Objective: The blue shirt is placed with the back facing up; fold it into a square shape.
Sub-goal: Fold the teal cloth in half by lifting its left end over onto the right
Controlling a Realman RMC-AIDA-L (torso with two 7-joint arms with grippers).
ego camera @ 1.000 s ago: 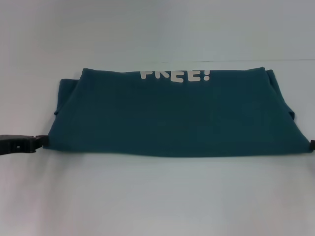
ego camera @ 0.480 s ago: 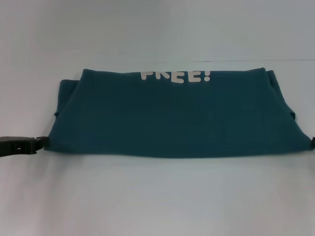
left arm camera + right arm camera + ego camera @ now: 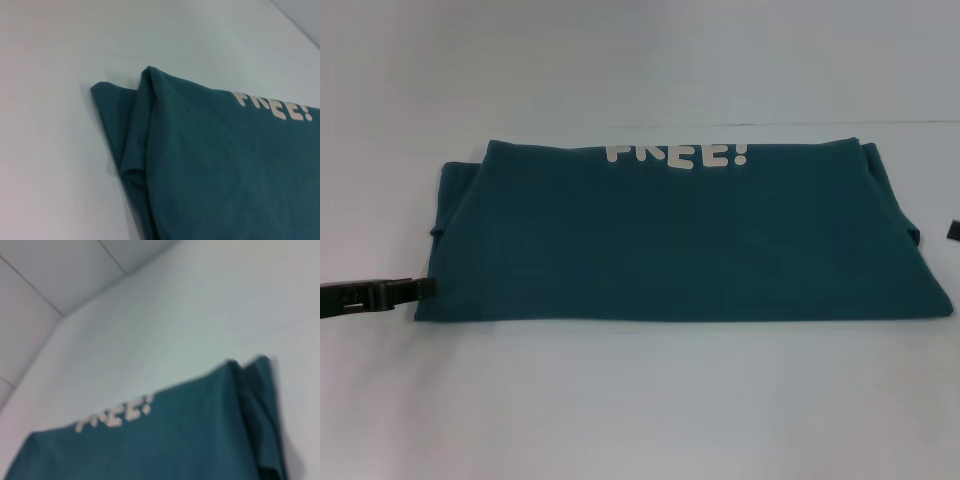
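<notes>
The blue shirt (image 3: pixel 680 240) lies flat on the white table as a wide folded rectangle, several layers thick. The white lettering "FREE!" (image 3: pixel 677 155) runs along its far edge. My left gripper (image 3: pixel 420 289) lies low on the table, its tip at the shirt's near left corner. Only a sliver of my right gripper (image 3: pixel 954 230) shows at the picture's right edge, apart from the cloth. In the left wrist view, the blue shirt (image 3: pixel 215 165) shows stacked folds at its left end. The right wrist view shows the blue shirt (image 3: pixel 165 445) at its right end from above.
The white table (image 3: pixel 640 400) spreads out on all sides of the shirt. A pale wall with seams (image 3: pixel 60 315) rises behind it in the right wrist view.
The shirt's near edge has settled flat and straight on the table. My right gripper has left the near right corner and moved up. The left gripper has edged slightly toward the shirt.
</notes>
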